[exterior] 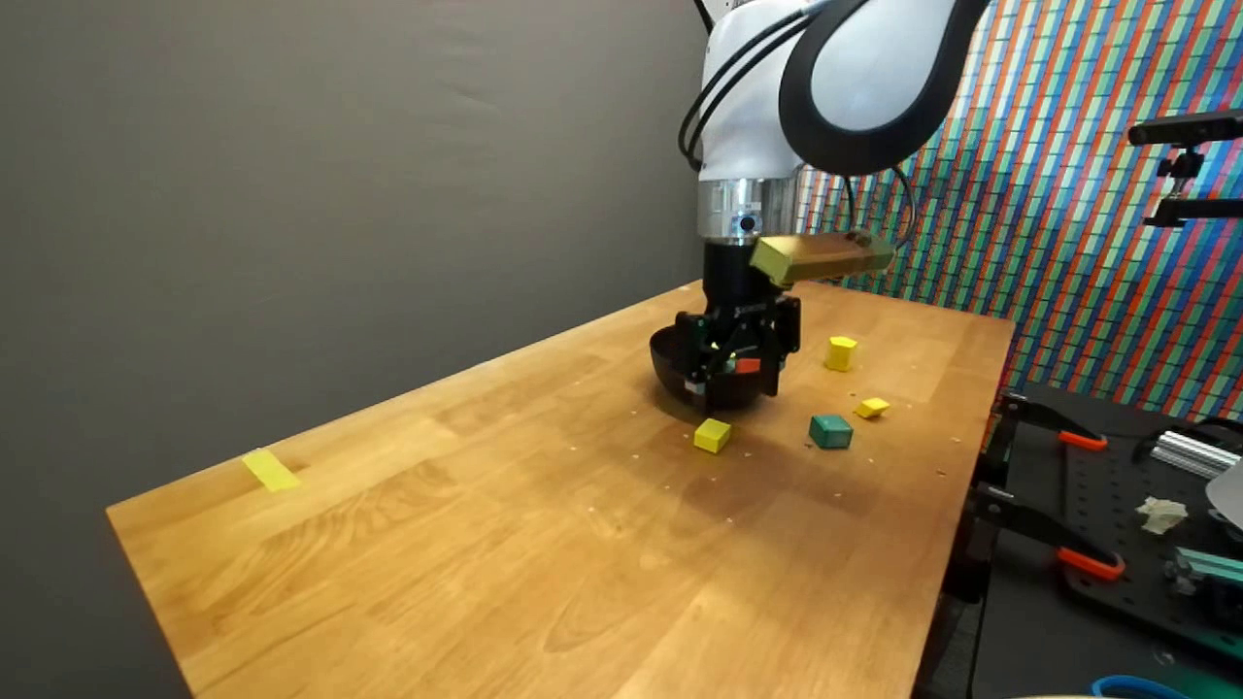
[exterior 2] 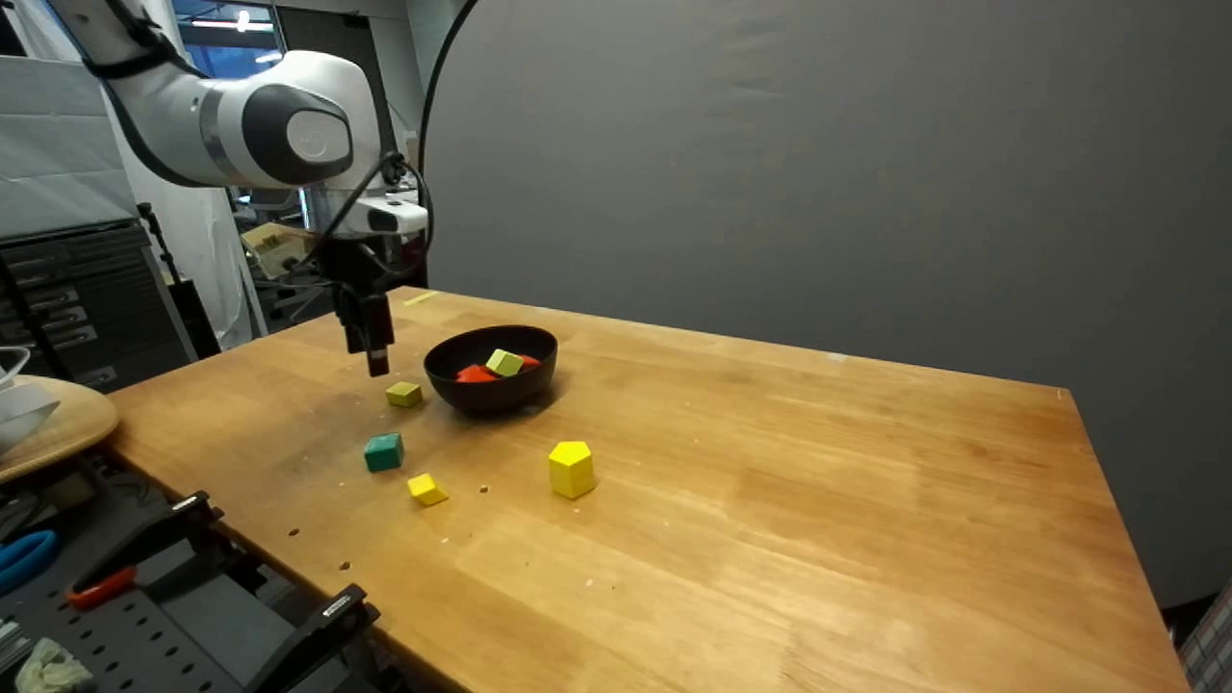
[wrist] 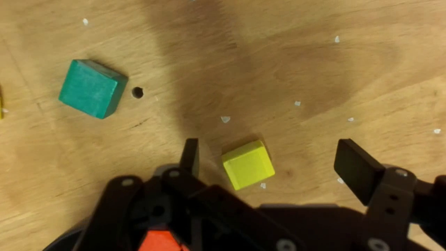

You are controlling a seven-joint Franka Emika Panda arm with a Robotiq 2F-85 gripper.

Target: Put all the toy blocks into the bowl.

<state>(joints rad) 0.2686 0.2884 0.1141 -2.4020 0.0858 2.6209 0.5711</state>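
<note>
Hanging above a yellow block (wrist: 248, 166), the gripper (wrist: 269, 162) has its jaws wide apart, clear of it.

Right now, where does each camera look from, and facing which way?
In an exterior view: raised, at the end with the pale-yellow strip, facing along the table; arm and gripper show.
In an exterior view: raised, nearer the opposite end, facing the grey backdrop past the bowl; arm and gripper show.
Wrist view: wrist-mounted, facing down at a yellow block; fingers show.
Both exterior views share strip, arm, gripper, bowl and four loose blocks.
</note>
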